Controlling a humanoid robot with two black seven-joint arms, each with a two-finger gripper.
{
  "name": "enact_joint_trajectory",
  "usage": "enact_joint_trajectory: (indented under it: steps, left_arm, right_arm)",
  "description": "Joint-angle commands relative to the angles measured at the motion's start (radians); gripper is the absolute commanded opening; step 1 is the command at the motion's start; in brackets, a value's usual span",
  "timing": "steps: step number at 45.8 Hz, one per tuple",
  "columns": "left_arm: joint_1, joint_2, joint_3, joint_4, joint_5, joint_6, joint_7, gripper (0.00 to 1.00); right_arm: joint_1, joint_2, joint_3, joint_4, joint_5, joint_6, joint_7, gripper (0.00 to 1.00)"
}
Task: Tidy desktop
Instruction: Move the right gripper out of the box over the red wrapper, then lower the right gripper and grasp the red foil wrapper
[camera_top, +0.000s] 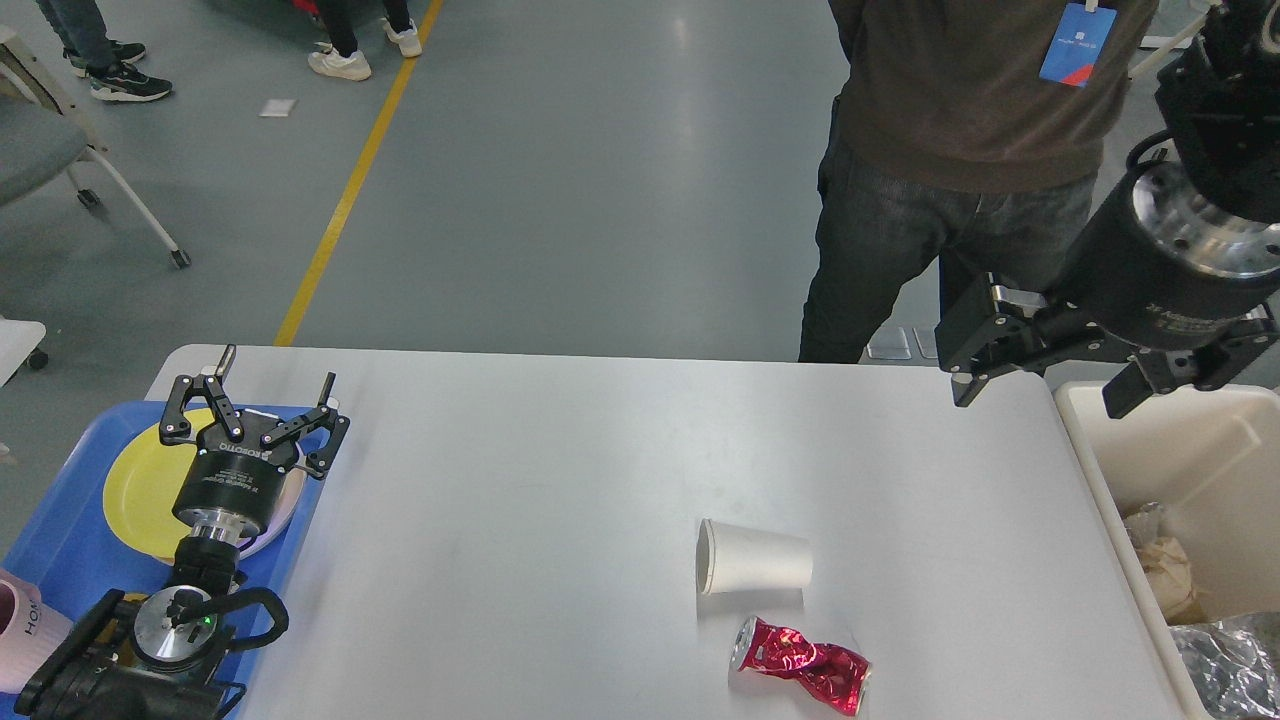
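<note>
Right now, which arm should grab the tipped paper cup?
Probably the right gripper: it hangs open on the paper cup's side, by the bin. The left gripper sits far off over the blue tray.
</note>
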Motion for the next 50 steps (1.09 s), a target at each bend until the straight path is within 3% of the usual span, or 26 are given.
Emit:
enact_joint_trajectory:
  steps: [1, 18, 26, 41, 50]
  left_arm:
    - [0.000, 0.000, 0.000, 0.000, 0.000, 0.000, 0.000, 0.97]
    - [0.000, 0.000, 0.000, 0.000, 0.000, 0.000, 0.002, 0.97]
    - [0.000, 0.000, 0.000, 0.000, 0.000, 0.000, 0.000, 0.97]
    - [0.000, 0.000, 0.000, 0.000, 0.000, 0.000, 0.002, 0.97]
    - [0.000, 0.000, 0.000, 0.000, 0.000, 0.000, 0.002, 0.97]
  right_arm:
    - [-0.067, 0.011, 0.038, -0.006, 0.001, -0.017, 0.003, 1.00]
    - [-0.441, 0.017, 0.298, -0.035, -0.043, -0.193, -0.005, 1.00]
    - [-0.690, 0.019, 0.508, -0.032, -0.356, -0.365, -0.005, 0.84]
    - [-1.016, 0.111, 0.601, -0.078, -1.020, -0.388, -0.006, 0.81]
    - [-1.115, 0.200, 0.572, -0.199, -1.057, -0.396, -0.006, 0.81]
